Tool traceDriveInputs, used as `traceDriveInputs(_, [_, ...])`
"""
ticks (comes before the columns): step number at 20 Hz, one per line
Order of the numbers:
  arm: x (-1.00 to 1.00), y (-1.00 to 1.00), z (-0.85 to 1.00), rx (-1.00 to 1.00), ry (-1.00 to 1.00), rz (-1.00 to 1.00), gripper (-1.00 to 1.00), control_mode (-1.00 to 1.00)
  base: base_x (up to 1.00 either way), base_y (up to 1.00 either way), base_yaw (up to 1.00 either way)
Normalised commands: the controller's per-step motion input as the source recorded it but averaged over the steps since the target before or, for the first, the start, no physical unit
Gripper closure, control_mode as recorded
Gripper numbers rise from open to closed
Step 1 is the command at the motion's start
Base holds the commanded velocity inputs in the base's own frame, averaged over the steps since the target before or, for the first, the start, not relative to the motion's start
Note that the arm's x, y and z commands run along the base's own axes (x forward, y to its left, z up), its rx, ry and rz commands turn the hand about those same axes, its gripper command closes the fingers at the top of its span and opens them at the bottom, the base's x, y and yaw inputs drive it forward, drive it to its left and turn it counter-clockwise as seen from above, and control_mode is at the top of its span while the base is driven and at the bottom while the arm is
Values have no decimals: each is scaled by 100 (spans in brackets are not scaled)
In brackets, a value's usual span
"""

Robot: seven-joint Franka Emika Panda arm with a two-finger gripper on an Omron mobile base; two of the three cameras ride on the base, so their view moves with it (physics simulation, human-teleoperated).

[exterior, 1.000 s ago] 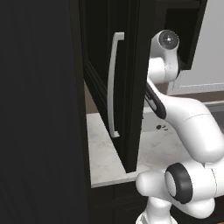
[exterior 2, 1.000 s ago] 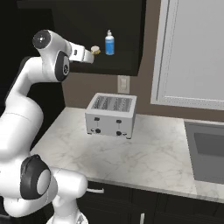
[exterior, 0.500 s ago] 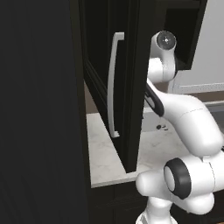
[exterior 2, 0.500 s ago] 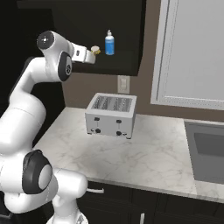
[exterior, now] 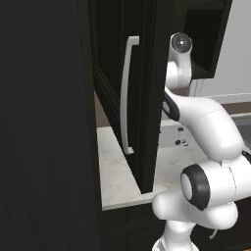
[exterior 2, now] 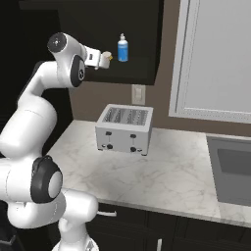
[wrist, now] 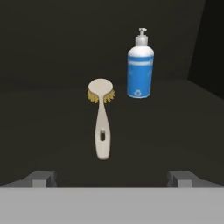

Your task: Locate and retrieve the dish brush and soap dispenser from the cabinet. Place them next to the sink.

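The black cabinet (exterior 2: 142, 29) stands open, its door (exterior: 147, 98) with the curved silver handle (exterior: 126, 98) swung out toward me. On its dark shelf the dish brush (wrist: 101, 122) lies flat, tan head away from me and handle pointing at me. The blue soap dispenser (wrist: 140, 70) stands upright just right of and behind the brush head, also visible as the blue bottle (exterior 2: 123, 49). My gripper (wrist: 111, 179) is open, level with the shelf, a short way in front of the handle's end and touching nothing. The dark grey sink (exterior 2: 235, 169) lies in the counter at far right.
A silver-white toaster (exterior 2: 125, 130) sits on the marble counter (exterior 2: 171, 171) under the cabinet, below a wall outlet (exterior 2: 138, 93). A pale panelled wall cabinet (exterior 2: 215, 59) hangs to the right. The open door stands close to my arm's left side.
My arm has eased slightly farther toward the shelf. The brush and the soap dispenser have not moved, and the gripper stays open.
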Motion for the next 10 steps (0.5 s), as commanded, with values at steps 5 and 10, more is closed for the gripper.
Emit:
traceDriveInputs(5, [31, 0, -2, 0, 0, 1, -100, -100, 0, 0, 0])
traceDriveInputs(10, [30, 0, -2, 0, 0, 0, -100, -100, 0, 0, 0])
